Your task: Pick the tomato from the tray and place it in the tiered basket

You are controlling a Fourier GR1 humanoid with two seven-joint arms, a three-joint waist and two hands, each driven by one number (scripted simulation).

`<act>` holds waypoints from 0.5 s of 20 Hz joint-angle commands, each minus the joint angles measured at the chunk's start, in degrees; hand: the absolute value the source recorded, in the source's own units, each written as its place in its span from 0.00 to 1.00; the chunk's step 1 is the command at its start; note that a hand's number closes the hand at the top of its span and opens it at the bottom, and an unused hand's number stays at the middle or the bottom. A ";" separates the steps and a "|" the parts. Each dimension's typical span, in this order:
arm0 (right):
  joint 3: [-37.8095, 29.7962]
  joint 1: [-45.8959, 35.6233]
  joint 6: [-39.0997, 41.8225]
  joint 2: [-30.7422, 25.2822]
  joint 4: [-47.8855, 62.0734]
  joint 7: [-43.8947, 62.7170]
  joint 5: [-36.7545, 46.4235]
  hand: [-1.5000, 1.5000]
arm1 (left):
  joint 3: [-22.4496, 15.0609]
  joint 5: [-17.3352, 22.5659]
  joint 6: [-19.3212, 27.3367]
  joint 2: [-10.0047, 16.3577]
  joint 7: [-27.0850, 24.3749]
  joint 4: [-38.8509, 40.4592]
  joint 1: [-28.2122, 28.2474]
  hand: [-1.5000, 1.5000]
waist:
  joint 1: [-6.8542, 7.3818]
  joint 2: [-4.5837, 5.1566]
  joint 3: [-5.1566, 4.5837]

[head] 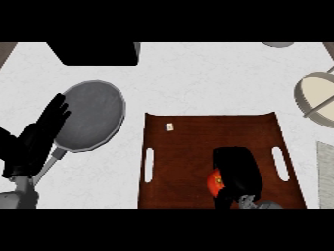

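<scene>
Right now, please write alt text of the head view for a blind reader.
The right hand curls over the tomato on the brown tray. The tiered basket stands at far right; the left hand rests open at left.

Two hands are shown, both finished in plain black. The left hand (26,144) is seen as a broad dark shape with long, slender fingers and a thicker thumb. The right hand (236,171) is seen as a compact, rounded black mass, with a faint sheen along its upper edge. Each hand is joined to a grey forearm. The left forearm (9,200) is shown as a pale grey, rounded shell, while only a small grey part of the right forearm (262,205) is visible.
</scene>
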 commanded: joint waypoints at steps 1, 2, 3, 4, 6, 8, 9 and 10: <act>-11.01 6.12 -3.03 -15.24 -4.97 -7.09 -3.57 1.00 | 2.33 0.76 0.33 0.90 -0.20 0.40 1.15 0.50 | -2.25 0.43 0.51; -15.37 8.04 -5.72 -17.62 -1.52 -8.08 -4.64 1.00 | 1.04 -0.52 1.29 -0.50 -1.33 0.48 2.32 0.50 | -3.38 0.59 0.62; -20.15 8.40 -6.00 -20.21 -1.49 -8.69 -6.59 1.00 | 2.50 0.67 1.18 0.30 -0.54 -0.24 2.50 0.50 | -4.65 0.26 0.72; -23.65 8.74 -6.59 -21.66 0.81 -9.08 -7.88 1.00 | 3.40 0.72 1.24 1.30 0.16 -0.16 2.42 0.50 | -5.73 0.40 0.94; -30.33 9.57 -8.52 -25.64 3.06 -11.77 -10.71 1.00 | 3.94 1.11 1.48 0.82 -0.92 -0.42 3.48 0.50 | -6.52 0.11 0.99; -37.03 9.58 -11.88 -29.86 4.04 -17.36 -14.39 1.00 | 3.67 1.20 1.14 0.70 -0.81 -0.55 4.36 0.50 | -6.68 -0.23 1.00; -40.21 9.47 -13.68 -31.06 4.97 -20.02 -16.52 1.00 | 4.59 1.20 1.24 1.53 -0.74 -0.24 3.95 0.50 | -6.85 -0.19 1.05; -43.53 8.42 -15.85 -31.96 5.18 -23.00 -18.97 1.00 | 3.78 1.03 1.72 0.65 -0.22 -0.56 3.16 0.50 | -6.87 -0.23 1.06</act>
